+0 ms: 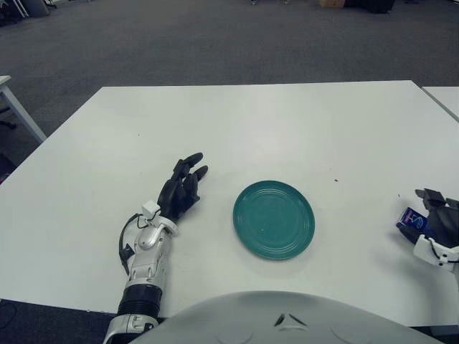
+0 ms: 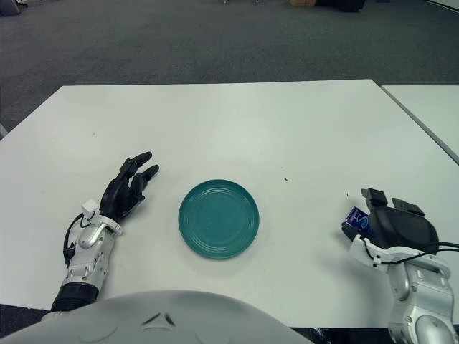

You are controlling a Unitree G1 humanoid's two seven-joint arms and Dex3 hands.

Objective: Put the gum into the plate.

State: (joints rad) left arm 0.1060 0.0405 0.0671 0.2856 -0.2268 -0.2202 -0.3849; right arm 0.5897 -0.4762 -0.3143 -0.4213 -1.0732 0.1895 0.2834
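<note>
Near the right edge of the white table lies the small blue gum pack, with only its left end showing. The robot's black right hand sits on top of it, fingers bent down over the pack and touching it. I cannot tell if the fingers grip it tight. The round green plate sits flat in the middle of the table, well apart from the gum, and has nothing in it. The black left hand lies flat on the table left of the plate, fingers stretched out and holding nothing.
</note>
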